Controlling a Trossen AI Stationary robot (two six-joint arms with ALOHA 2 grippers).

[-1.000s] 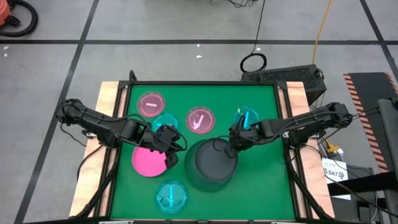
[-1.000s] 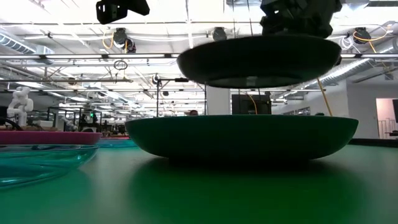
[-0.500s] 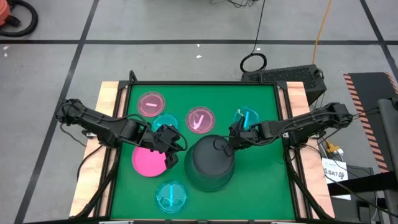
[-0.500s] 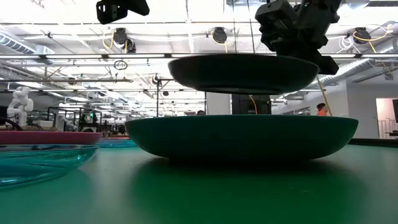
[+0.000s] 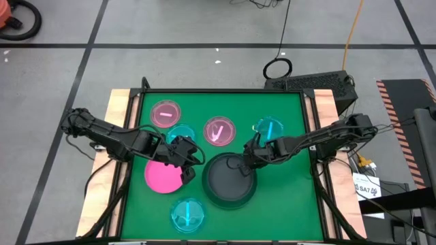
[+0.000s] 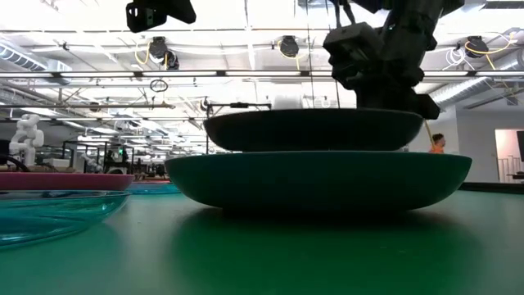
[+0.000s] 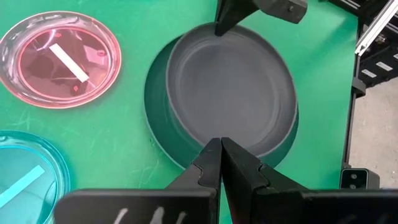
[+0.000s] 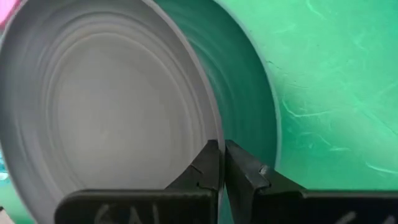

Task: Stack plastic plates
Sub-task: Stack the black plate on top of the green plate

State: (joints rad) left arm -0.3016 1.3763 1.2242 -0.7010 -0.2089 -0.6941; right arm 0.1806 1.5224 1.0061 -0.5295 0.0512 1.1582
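Two large plates, dark grey above dark green, are at the table's near middle. The lower one (image 5: 230, 199) sits on the green mat. The upper one (image 5: 228, 178) is sunk partly into it (image 6: 311, 129). My right gripper (image 5: 246, 158) is shut on the upper plate's rim. My left gripper (image 5: 196, 159) is shut and empty, hovering by the right edge of the hot pink plate (image 5: 162, 177), which lies flat on the mat. Its shut fingers (image 7: 221, 146) point toward the grey and green plates. My right gripper pinches the upper grey plate's rim (image 8: 211, 127) at the plate's far right edge, one finger inside the plate and one outside. The fingers slant down from the table's right. The plate is level, its underside hidden inside the lower plate (image 6: 319, 180); whether it rests there I cannot tell.
Small translucent pink plates (image 5: 165, 113) (image 5: 219, 131) lie at the far side of the mat. Small cyan ones lie at the far right (image 5: 269, 128), near the left gripper (image 5: 178, 135) and at the near edge (image 5: 187, 214). Wooden side rails (image 5: 122, 102) flank the mat.
My right gripper has gone down and slightly toward the table's left with the upper grey plate. The plate was clear above the lower dark green plate; now it has sunk into it and stays level.
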